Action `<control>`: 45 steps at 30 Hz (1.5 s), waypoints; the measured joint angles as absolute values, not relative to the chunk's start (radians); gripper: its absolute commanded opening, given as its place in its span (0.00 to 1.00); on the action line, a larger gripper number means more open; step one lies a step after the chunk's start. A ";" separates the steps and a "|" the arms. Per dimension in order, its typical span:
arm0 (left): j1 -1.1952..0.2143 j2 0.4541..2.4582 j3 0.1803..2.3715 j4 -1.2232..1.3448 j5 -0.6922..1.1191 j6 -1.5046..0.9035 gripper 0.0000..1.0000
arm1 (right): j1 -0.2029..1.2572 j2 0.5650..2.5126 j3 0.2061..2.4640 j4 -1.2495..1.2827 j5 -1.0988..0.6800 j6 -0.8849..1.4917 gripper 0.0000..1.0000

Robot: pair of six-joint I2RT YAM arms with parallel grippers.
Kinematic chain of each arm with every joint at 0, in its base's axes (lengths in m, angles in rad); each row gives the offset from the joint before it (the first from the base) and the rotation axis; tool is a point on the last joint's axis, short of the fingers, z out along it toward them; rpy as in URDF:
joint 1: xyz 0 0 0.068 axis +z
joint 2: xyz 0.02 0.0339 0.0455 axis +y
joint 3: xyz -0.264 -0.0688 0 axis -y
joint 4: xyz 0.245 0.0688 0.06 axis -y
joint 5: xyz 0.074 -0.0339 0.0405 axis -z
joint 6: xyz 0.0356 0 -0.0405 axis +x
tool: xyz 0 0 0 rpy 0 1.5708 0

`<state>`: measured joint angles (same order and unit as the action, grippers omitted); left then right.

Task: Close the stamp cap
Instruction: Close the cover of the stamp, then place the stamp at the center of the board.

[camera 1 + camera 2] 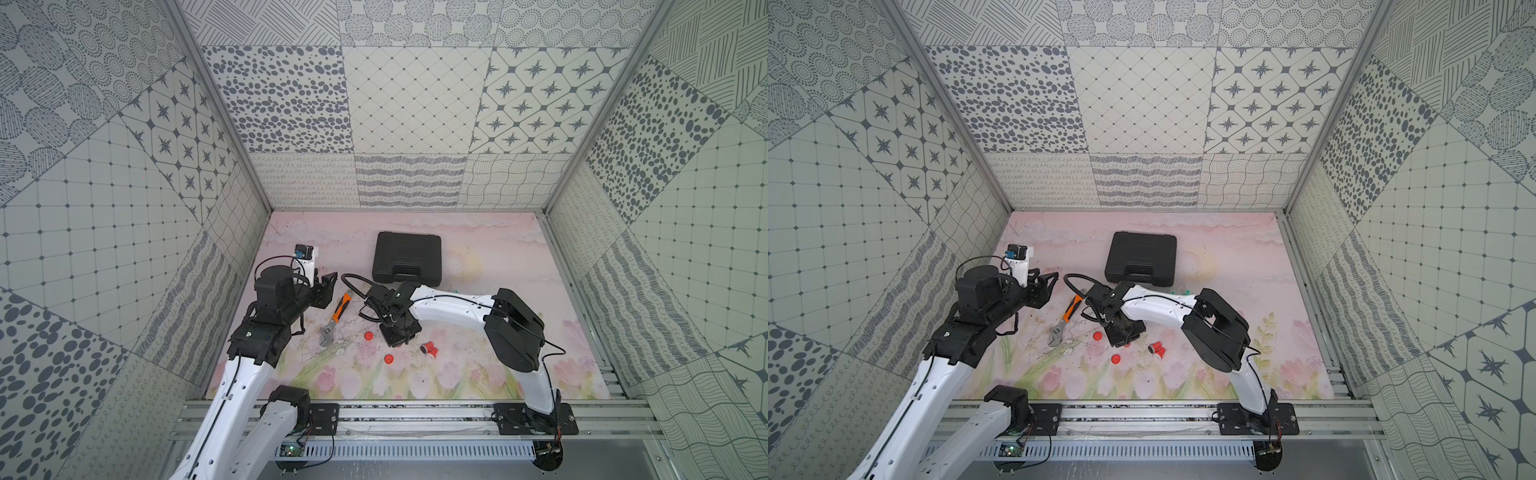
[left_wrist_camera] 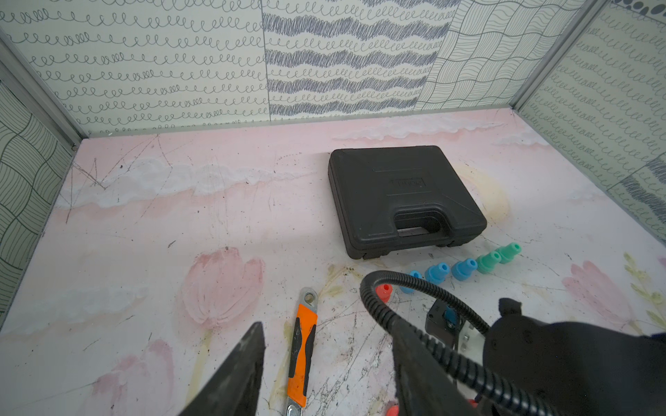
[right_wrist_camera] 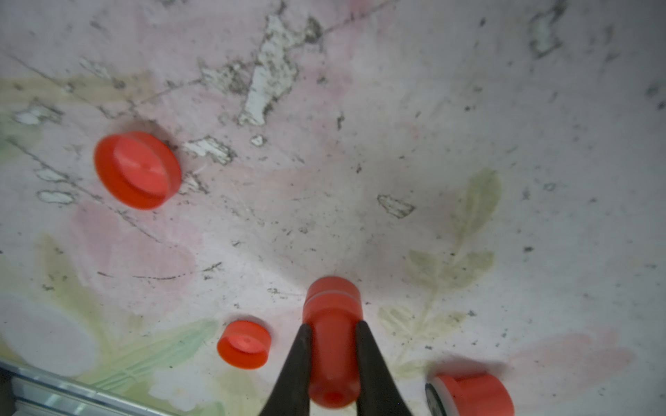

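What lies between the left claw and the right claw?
An orange-handled wrench lies between the left claw and the right claw, which grips the red stamp; both top views show it.

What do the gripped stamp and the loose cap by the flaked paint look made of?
Stamp: likely moulded plastic, smooth satin red, with a pale seam ring near one end.
Loose cap: seemingly the same red plastic, with a slight sheen and a faint centre moulding mark.

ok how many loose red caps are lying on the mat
2. The far red cap lies beside the head of the adjustable wrench; the near red cap lies closer to the front rail. Others may be hidden under the right arm.
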<state>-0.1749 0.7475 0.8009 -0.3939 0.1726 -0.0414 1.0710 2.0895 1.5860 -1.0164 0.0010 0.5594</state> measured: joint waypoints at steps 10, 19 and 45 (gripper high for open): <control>-0.175 0.754 0.800 -0.395 0.172 -0.041 0.57 | 1.093 2.131 1.616 -1.055 0.038 0.531 0.00; -0.175 0.764 0.800 -0.410 0.172 -0.041 0.57 | 1.012 2.063 1.566 -1.007 -0.022 0.531 0.00; -0.174 0.781 0.800 -0.411 0.170 -0.041 0.57 | 0.540 1.823 1.292 -0.990 0.061 0.432 0.05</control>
<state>-0.1741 0.7815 0.8001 -0.4110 0.1699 -0.0406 0.5396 1.8229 1.2922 -0.9901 0.0608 0.4320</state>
